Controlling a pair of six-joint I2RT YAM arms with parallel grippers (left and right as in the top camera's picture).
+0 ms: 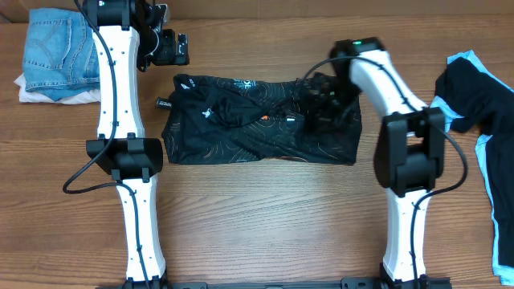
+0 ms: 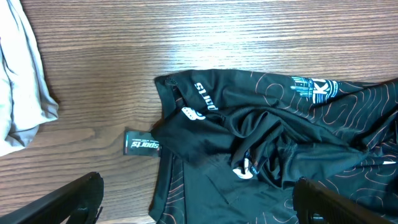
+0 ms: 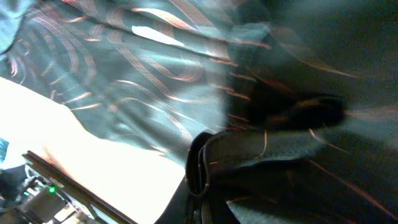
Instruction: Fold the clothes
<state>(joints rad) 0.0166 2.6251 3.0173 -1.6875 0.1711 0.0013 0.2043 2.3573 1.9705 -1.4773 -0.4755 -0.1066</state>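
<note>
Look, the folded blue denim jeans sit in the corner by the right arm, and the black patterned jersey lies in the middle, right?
No. The folded blue denim jeans sit in the corner by the left arm, as the overhead view shows. The black patterned jersey does lie in the middle.

Left wrist view: the small black fabric tag (image 2: 142, 145) sticking out of the black jersey with thin orange contour lines (image 2: 205, 180) reads "sports" in teal, right way up. White block lettering (image 2: 205, 96) along the jersey's edge is upside down and only partly legible. The teal logo (image 2: 314, 88) contains a large "K". Overhead prints are too small to read, and the right wrist view is blurred.
</note>
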